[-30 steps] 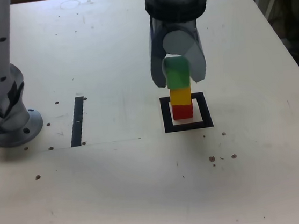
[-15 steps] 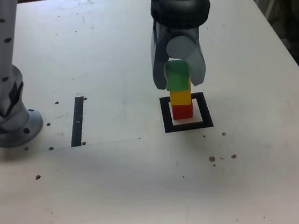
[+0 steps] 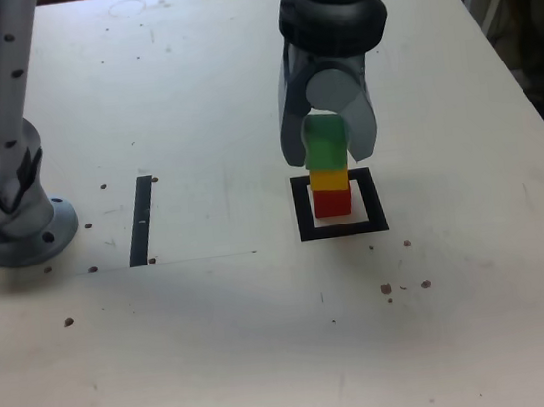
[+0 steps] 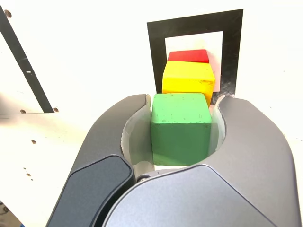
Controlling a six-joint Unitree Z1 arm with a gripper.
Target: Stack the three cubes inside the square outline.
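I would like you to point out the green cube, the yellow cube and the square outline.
Green cube (image 4: 181,142), wrist view, on its side face.
Yellow cube (image 4: 188,76), wrist view, on its top face.
Square outline (image 3: 375,199), exterior view, on its right-hand bar.

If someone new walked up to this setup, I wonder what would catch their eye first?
Probably the bright green block, gripped in the grey claw near the middle of the wrist view. Next come the yellow block and the red block, one on the other inside the bold black square on the pale table.
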